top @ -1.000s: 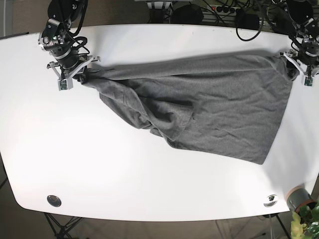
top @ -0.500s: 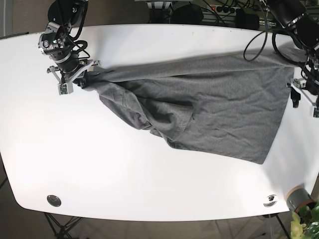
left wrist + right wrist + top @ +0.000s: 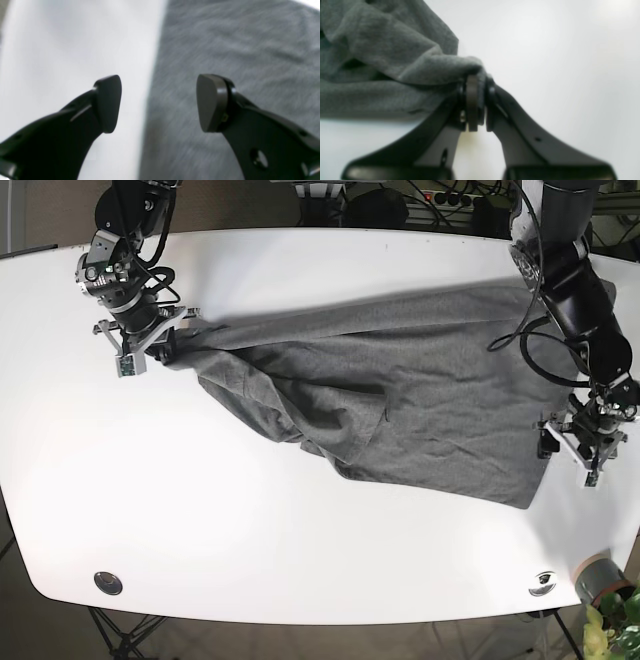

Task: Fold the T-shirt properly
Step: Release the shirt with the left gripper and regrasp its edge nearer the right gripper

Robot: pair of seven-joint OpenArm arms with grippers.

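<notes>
White table [image 3: 300, 580], wide, glossy, bare around cloth.

Right gripper [image 3: 476, 100]: jaws clenched on bunched corner of T-shirt [image 3: 400, 400], far-left side of base view; fabric puckers at pinch.

Left gripper [image 3: 158, 102]: jaws spread, nothing between, hovering over shirt's side edge where cloth meets table.

T-shirt: grey knit, spread crooked across table centre, folded over itself toward left. Judged soft, limp, light, slightly stretchy; drags, wrinkles. Best hold: edge or corner pinch near hem.
</notes>
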